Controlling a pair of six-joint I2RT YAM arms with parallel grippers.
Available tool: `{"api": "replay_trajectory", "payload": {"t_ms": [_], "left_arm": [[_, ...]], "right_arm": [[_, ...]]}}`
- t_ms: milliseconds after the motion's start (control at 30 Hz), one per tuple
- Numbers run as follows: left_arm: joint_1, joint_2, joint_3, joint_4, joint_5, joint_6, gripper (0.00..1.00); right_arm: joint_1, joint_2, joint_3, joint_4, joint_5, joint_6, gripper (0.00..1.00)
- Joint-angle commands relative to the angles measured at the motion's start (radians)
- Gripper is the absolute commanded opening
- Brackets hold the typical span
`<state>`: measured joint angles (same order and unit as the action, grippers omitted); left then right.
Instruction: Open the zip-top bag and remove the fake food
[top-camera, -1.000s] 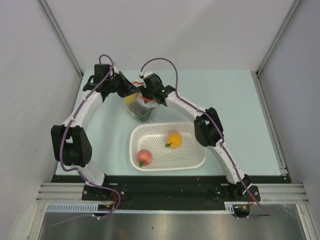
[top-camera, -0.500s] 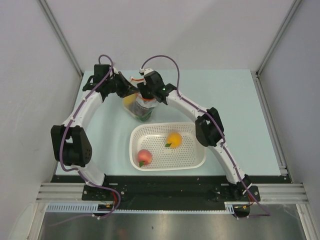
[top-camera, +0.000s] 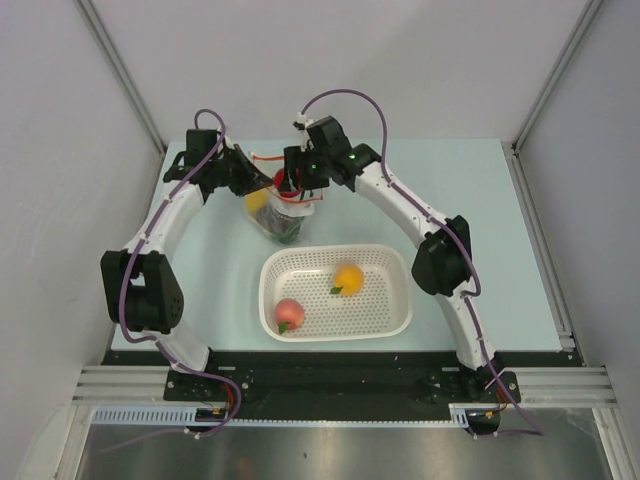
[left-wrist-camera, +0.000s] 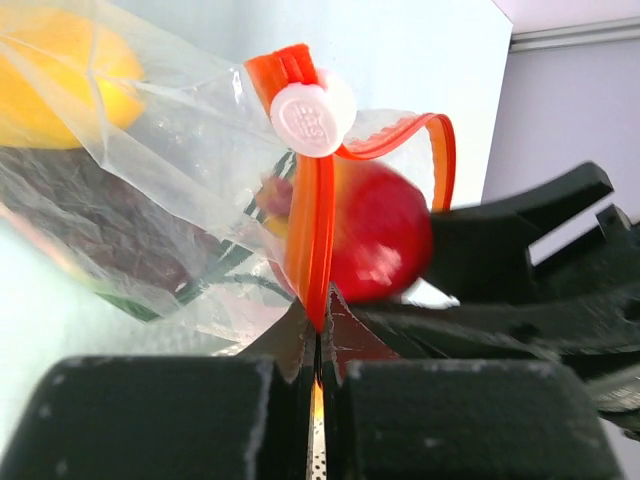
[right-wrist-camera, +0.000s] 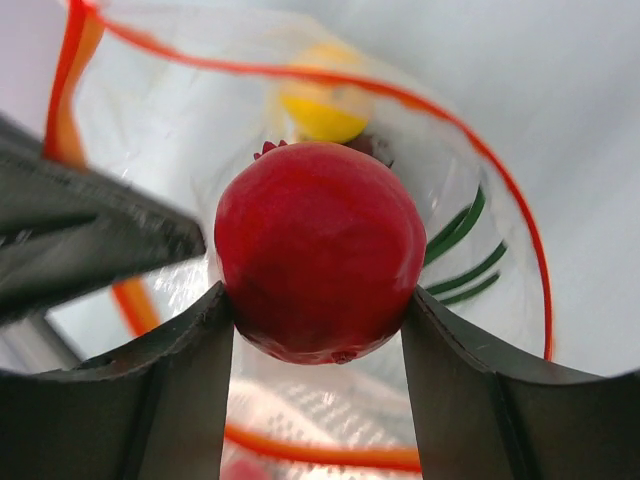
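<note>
Zip-top bag (top-camera: 281, 214) stands on the pale table (top-camera: 470, 220), left of centre, just beyond the far rim of the white perforated basket (top-camera: 395, 322), its mouth up and held between the two arms. Mouth is open: the red-orange zip strip (left-wrist-camera: 312, 240) forms a loop, with its white slider tab (left-wrist-camera: 308, 115) at the top near the left arm's side. Left gripper (left-wrist-camera: 318, 325) has its jaws pressed together on the strip at the bag's edge, pinching the plastic. Red round fruit (right-wrist-camera: 320, 250) sits at the mouth, clamped on both flanks by the right gripper (right-wrist-camera: 318, 305), whose fingers (right-wrist-camera: 195, 390) are spread to the fruit's width. From the right wrist the strip rings the fruit; whether the fruit is fully clear of the rim I cannot tell. Deeper in the bag: a yellow piece (right-wrist-camera: 320, 110), green onion stalks (right-wrist-camera: 462, 250), and a dark mass against the plastic, likely the grapes (left-wrist-camera: 90, 220), blurred. The overhead view shows the right arm reaching in from the right, its gripper pointing down at the bag top. In the basket, apart from each other: an orange fruit (top-camera: 348, 278) toward the far side and a pink peach (top-camera: 289, 314) nearer the left front.
</note>
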<state>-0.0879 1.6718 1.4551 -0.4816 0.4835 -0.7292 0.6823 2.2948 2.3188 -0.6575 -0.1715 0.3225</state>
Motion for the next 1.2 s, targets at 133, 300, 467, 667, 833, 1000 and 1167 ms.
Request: {"api": "replay_trajectory", "payload": {"t_ms": [133,300,467,667,833,1000,1167], "left_arm": [[0.010,-0.026,0.013,0.024,-0.016,0.028,0.00],[0.013,-0.026,0.010,0.032,-0.020,0.027,0.00],[0.011,-0.027,0.011,0.035,-0.020,0.027,0.00],[0.013,-0.026,0.019,0.038,-0.013,0.027,0.00],[0.014,-0.037,0.008,0.047,-0.010,0.025,0.00],[0.014,-0.038,0.004,0.046,-0.003,0.025,0.00],[0.013,-0.043,0.007,0.035,-0.005,0.036,0.00]], "right_arm": [[-0.043,-0.155,-0.009,-0.182,-0.296,0.063,0.18],[-0.043,-0.332,-0.140,-0.215,-0.277,0.006,0.19],[-0.041,-0.529,-0.431,-0.254,-0.224,-0.078,0.20],[-0.040,-0.762,-0.844,-0.345,-0.100,-0.148,0.20],[-0.014,-0.810,-1.004,-0.363,-0.028,-0.126,0.22],[0.043,-0.723,-1.067,-0.363,0.033,-0.122,0.23],[0.108,-0.614,-1.078,-0.416,0.098,-0.126,0.26]]}}
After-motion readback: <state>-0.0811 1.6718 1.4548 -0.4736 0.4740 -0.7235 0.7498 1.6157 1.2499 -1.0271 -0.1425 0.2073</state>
